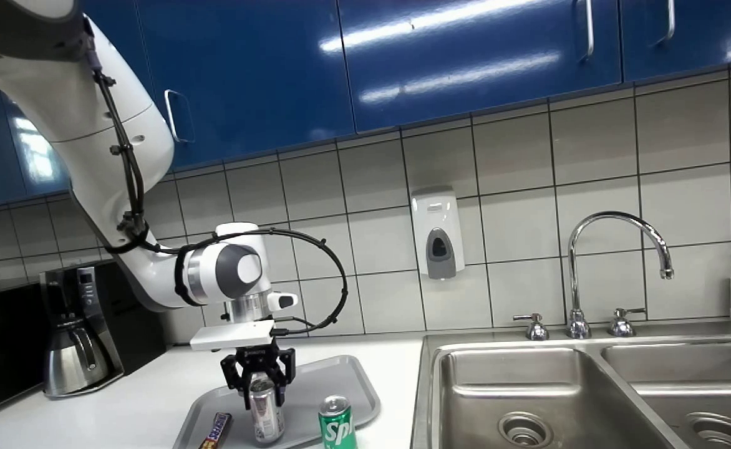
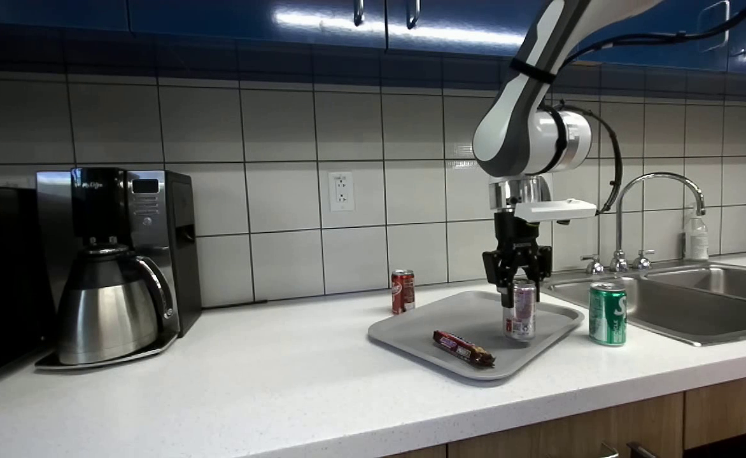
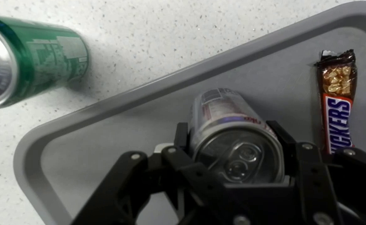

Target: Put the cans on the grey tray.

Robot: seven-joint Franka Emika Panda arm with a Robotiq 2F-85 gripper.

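On the counter (image 2: pixel 271 356), seen in an exterior view, lies the tray (image 2: pixel 429 323). At its three o'clock my pincer (image 2: pixel 522 294) is clamped on the silver can (image 2: pixel 520 320), upright; whether its base touches the tray, I can't tell. Off the tray stand the green can (image 2: pixel 608 313), also at three, and the red can (image 2: pixel 403 292), at ten. The Snickers (image 2: pixel 464 349) lies inside at seven.

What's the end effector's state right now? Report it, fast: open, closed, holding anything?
End effector: closed, holding the silver soda can by its sides.
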